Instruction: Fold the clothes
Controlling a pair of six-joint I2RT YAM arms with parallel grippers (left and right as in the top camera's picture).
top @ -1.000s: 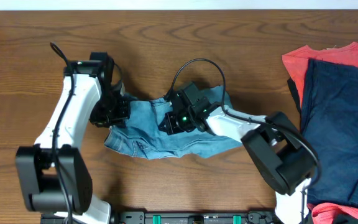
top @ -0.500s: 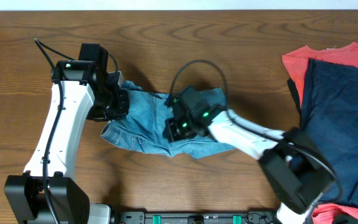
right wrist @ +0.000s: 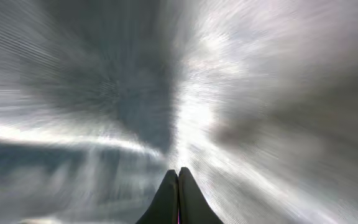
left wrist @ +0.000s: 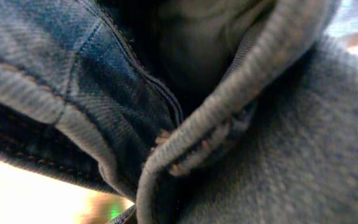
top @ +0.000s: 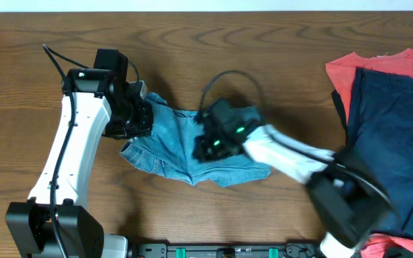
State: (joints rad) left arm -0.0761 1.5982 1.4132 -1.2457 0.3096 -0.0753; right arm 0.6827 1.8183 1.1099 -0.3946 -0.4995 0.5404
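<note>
We are lifting one side of the crumpled jeans (top: 165, 143), our left gripper (top: 140, 120) clamped on their waistband. Our right gripper (right wrist: 178, 173) (fingers pressed together, nothing visibly held) is moving across the denim, so we are still arranging, not folding.

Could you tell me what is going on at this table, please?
Two robot arms are working on light-blue jeans, bunched in the middle of the table. The left gripper has its jaws shut on the jeans' left edge; the right gripper sits on the denim with jaws shut, whether pinching cloth is unclear. No tidy fold shows yet. A navy garment lies on a red-orange garment at the right.
</note>
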